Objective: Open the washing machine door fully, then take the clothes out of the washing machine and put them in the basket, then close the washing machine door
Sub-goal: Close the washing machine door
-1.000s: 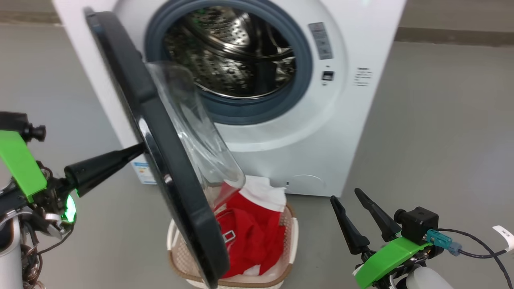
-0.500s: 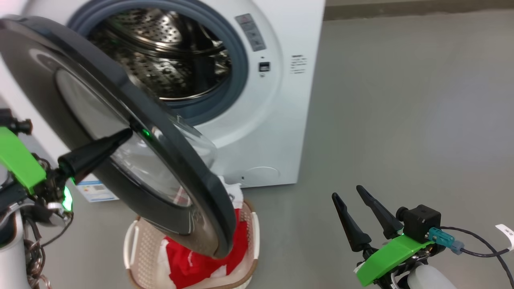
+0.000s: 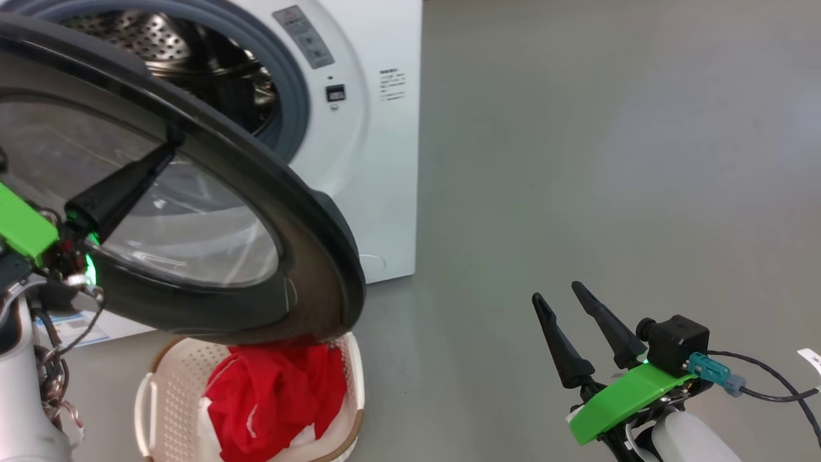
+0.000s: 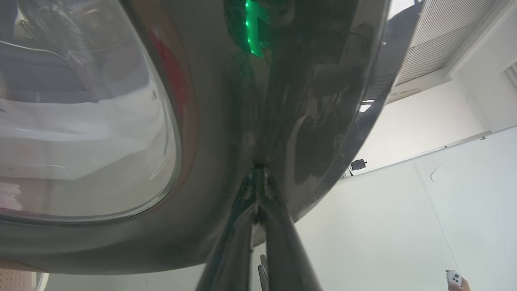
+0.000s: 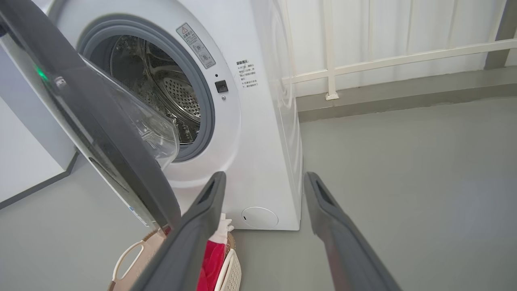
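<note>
Fingers together on the left tool, tips pressed to the black rim of the washing machine door, swung part open before the washing machine. Parted and empty, the right tool, above the floor. Heaped in the basket under the door's lower edge: the clothes (red, white trim).

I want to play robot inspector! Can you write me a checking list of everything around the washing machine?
Surface: grey floor, smooth.
Job's things: washing machine door partly open; washing machine drum looks empty; clothes in the basket.
Clutter: nothing seen.
Grippers: left gripper shut, tips against the door's black rim; right gripper open, holding nothing.
Cables: black cable at the right wrist.
Surroundings: white railing; a person's hand holding a controller.
</note>
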